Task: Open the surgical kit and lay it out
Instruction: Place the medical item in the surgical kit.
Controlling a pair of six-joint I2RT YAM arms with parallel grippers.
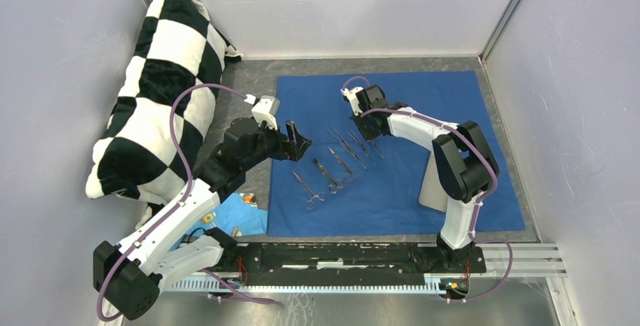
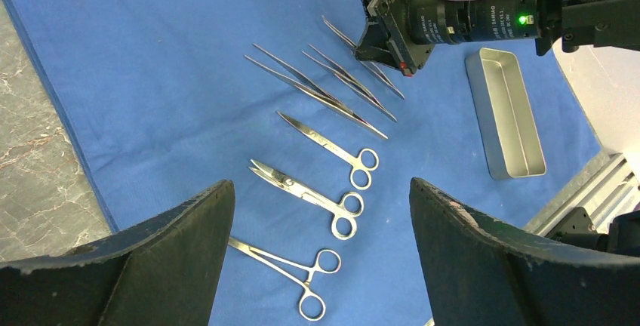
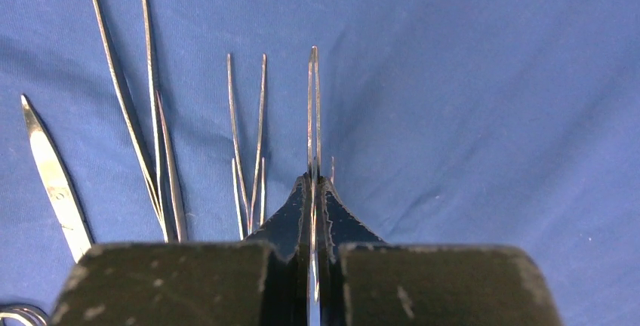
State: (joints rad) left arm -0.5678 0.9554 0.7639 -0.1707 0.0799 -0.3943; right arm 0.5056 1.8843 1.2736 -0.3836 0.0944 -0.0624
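Observation:
The surgical kit's dark blue cloth (image 1: 453, 99) lies spread flat on the table. Several silver instruments lie on it in a slanted row: a ring-handled clamp (image 2: 290, 262), two scissors (image 2: 306, 190) (image 2: 324, 145), and long tweezers (image 2: 317, 92). My right gripper (image 3: 313, 182) is shut on a thin pair of tweezers (image 3: 312, 107) at the row's far end, low over the cloth. My left gripper (image 2: 321, 186) hangs open above the scissors, holding nothing. The steel tray (image 2: 504, 112) stands empty on the cloth, partly behind the right arm in the top view.
A black-and-white checkered pillow (image 1: 158, 92) leans against the left wall. A light blue cloth scrap (image 1: 238, 216) lies beside the left arm's base. The arms' mounting rail (image 1: 362, 258) runs along the near edge. Grey walls close in the back and sides.

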